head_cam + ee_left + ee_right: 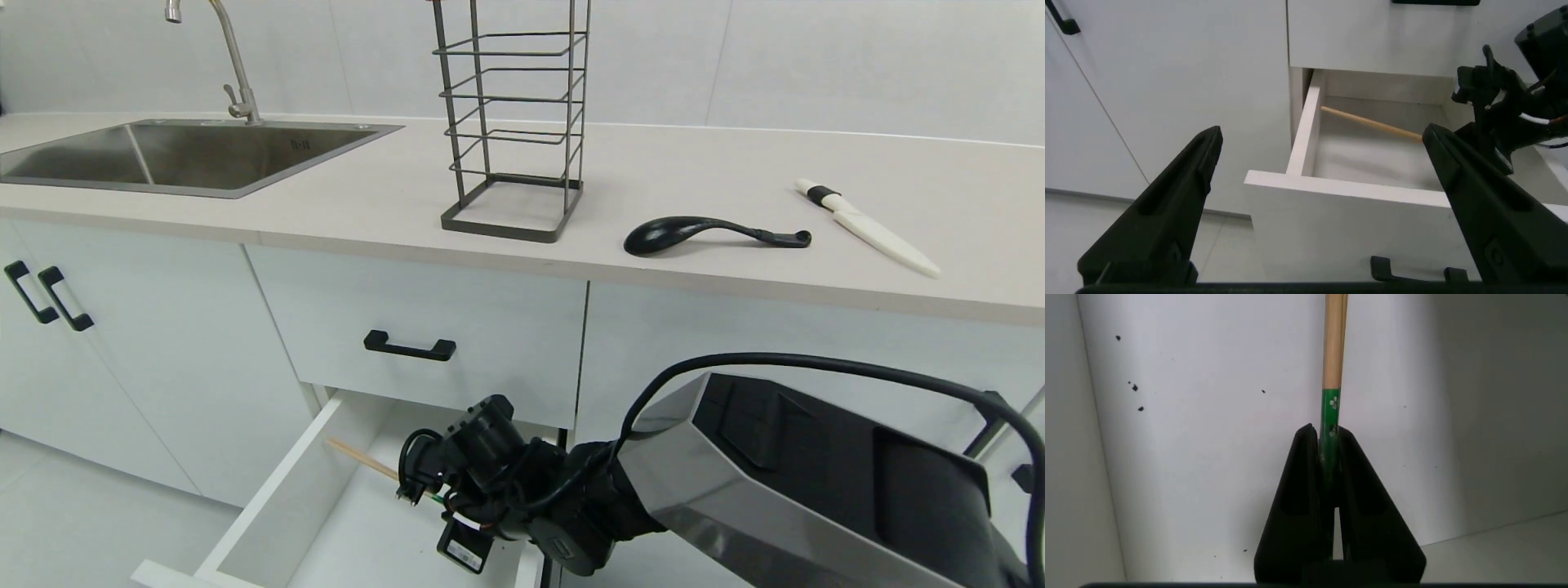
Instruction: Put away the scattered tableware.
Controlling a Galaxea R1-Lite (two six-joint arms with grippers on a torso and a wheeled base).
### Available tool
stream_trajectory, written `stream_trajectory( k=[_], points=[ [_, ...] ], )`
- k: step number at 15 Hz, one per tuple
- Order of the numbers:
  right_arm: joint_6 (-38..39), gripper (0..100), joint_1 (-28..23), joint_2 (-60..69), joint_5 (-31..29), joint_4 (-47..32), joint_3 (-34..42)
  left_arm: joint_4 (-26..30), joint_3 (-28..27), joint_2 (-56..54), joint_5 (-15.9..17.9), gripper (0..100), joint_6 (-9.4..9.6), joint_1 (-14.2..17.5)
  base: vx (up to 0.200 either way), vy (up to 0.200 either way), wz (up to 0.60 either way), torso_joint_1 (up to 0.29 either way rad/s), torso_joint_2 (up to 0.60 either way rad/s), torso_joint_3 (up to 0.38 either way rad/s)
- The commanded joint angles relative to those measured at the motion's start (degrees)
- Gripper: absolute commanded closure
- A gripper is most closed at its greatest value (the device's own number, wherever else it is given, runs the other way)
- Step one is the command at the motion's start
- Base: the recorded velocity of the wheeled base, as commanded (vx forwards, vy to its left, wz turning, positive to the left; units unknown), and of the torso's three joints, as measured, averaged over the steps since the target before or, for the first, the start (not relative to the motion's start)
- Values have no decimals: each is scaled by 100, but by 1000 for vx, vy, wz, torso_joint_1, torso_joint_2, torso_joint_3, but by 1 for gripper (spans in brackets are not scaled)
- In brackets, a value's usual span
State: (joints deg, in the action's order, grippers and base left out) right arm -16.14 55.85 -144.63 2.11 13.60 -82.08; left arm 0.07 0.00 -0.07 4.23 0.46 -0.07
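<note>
My right gripper (pixel 430 488) is down inside the open white drawer (pixel 269 490), shut on the green-painted end of a wooden chopstick (pixel 363 459). In the right wrist view the chopstick (pixel 1334 351) sticks out from between the closed fingers (pixel 1305 482) over the drawer floor. My left gripper (pixel 1321 135) hangs open in front of the drawer front (pixel 1347 220), holding nothing; the chopstick (pixel 1372 124) slants across the drawer beyond it. On the countertop lie a black spoon (pixel 678 233) and a white knife (pixel 865 227) with a black band.
A tall wire rack (pixel 514 122) stands on the counter to the left of the spoon. A steel sink (pixel 188 155) with a faucet (pixel 233 57) is at the far left. A closed drawer with a black handle (pixel 408 347) sits above the open one.
</note>
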Motion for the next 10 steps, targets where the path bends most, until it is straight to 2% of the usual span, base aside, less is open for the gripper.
stream_trajectory(
  k=[1, 7, 8, 10],
  points=[
    [-12, 100, 32, -127, 0, 2, 8, 1, 0, 7, -1, 0, 6, 7, 0, 0, 0, 0, 0, 0],
    [6, 100, 102, -250, -9, 2, -45, 1, 0, 7, -1, 0, -2, -1, 0, 0, 0, 0, 0, 0],
    [6, 0, 102, -250, 0, 37, -54, 1, 0, 7, -1, 0, -2, -1, 0, 0, 0, 0, 0, 0],
    [-3, 0, 102, -136, 0, 63, -27, 1, 0, 7, -1, 0, 6, -1, 0, 0, 0, 0, 0, 0]
  ],
)
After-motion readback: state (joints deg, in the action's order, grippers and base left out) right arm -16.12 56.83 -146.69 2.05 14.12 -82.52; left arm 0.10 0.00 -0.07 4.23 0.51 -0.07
